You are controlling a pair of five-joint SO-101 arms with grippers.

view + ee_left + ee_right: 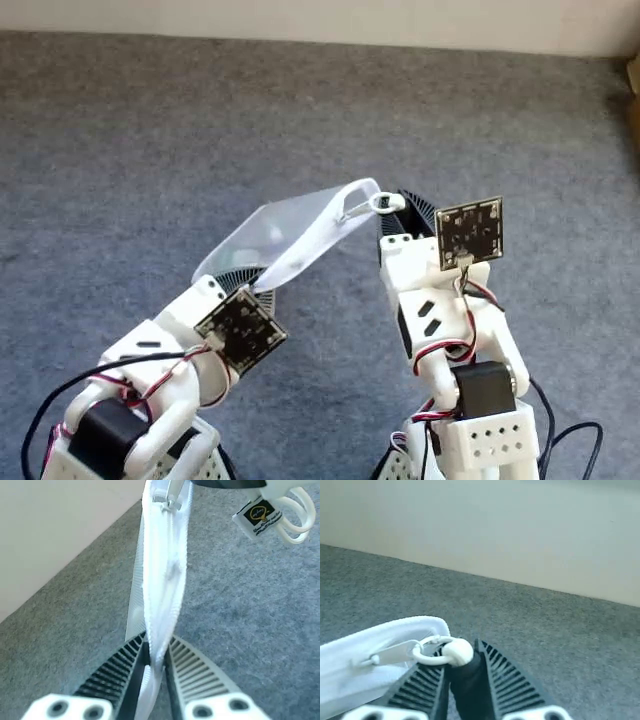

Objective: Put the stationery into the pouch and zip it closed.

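Pouch [290,235]: translucent white, held up off the grey desk [120,150], stretched between my two hands. Higher at the right-hand end, lower at the left.

Left hand [157,645]: clamped narrow on one end of the pouch's zip edge, with the white fabric pinched between the ribbed jaws. From there the zip edge runs straight away toward my other hand.

Zip slider [167,500]: near the far end of the edge, just beside my right hand. The zip line looks joined up to the slider, but a short stretch beyond it still gapes open.

Right hand [462,652]: closed on a black pull tab [467,680]. A white bead [457,651] sits at the tab's tip, and a white ring [432,650] links it to the zip pull [395,652].

Contents: I cannot tell through the plastic.

A small printed tag [257,515] hangs by the right hand.
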